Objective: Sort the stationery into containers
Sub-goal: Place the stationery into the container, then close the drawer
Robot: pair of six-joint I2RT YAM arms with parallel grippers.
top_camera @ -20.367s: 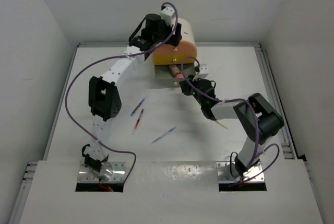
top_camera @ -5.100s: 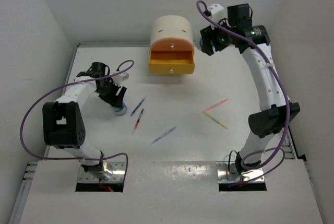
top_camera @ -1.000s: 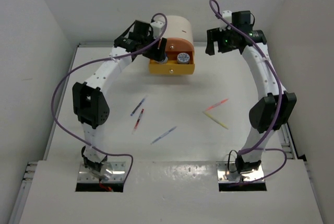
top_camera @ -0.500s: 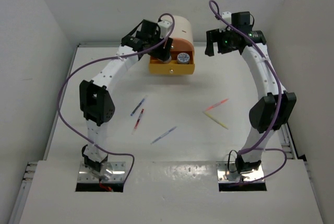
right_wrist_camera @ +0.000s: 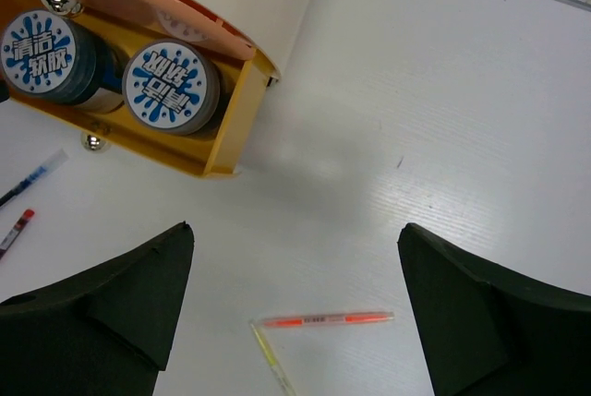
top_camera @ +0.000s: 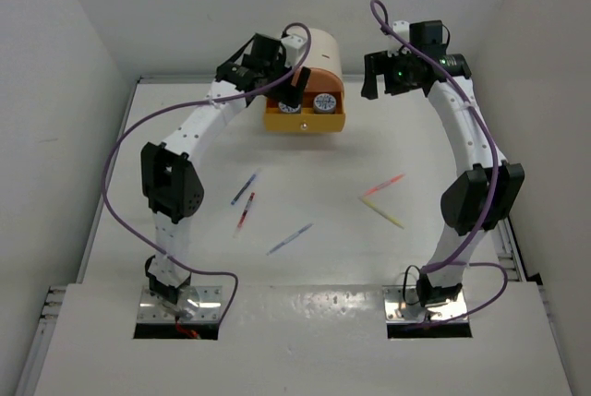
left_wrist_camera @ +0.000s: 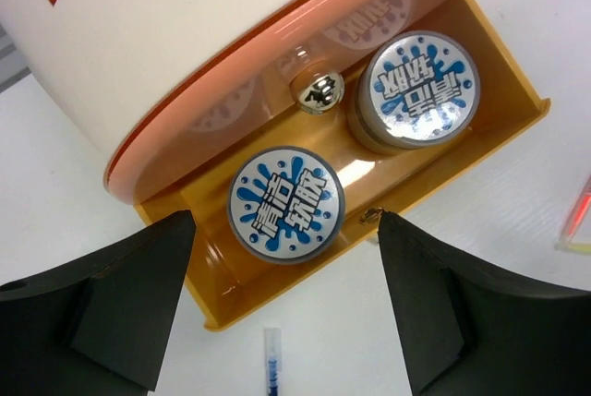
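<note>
Hanging over the pulled-out yellow drawer (top_camera: 305, 123) of the cream box (top_camera: 320, 45) in the top view, the left gripper (top_camera: 288, 96) is spread wide and holds nothing. The right gripper (top_camera: 377, 82), also spread and bare, sits right of the box. On the worktop (top_camera: 342, 262) the blue pen (top_camera: 245, 187), red pen (top_camera: 244, 212) and second blue pen (top_camera: 290, 238) all slant near-left to far-right, while the pink stick (top_camera: 382, 185) and yellow stick (top_camera: 383, 212) make a V. Left wrist shows detail: two round pieces (left_wrist_camera: 285, 204), printed faces up, lie side by side in the drawer, one directly under the gripper, untouched. Right wrist: the drawer is at upper left and the pink stick lies nearly level between its fingers (right_wrist_camera: 111, 294).
</note>
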